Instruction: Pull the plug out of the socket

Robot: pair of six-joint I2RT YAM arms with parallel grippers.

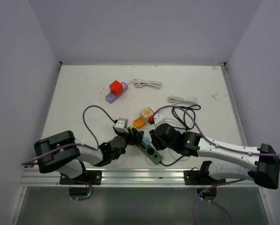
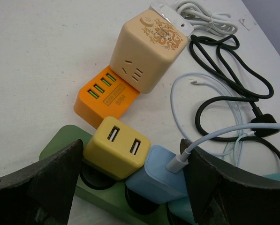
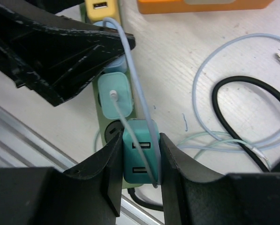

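Observation:
A green power strip [image 1: 152, 154] lies at the near middle of the table, with several plugs on it. In the left wrist view, a yellow two-port USB plug [image 2: 116, 147] and a blue plug [image 2: 165, 176] with a white cable sit in the strip [image 2: 60, 143]. My left gripper [image 2: 130, 161] is closed on both plugs. My right gripper [image 3: 140, 152] is shut on a teal two-port USB plug [image 3: 140, 159] lifted off the strip. A pale cable runs across the plug's face. A dark socket hole [image 3: 110, 132] shows beside it. Its pins are not seated.
A beige cube socket [image 2: 149, 47] on an orange USB block [image 2: 107, 96] stands just behind the strip. Black [image 2: 233, 89] and pale blue cables lie to the right. A red and purple adapter [image 1: 116, 89] and white cables lie farther back. The table's metal rail [image 1: 144, 176] is close in front.

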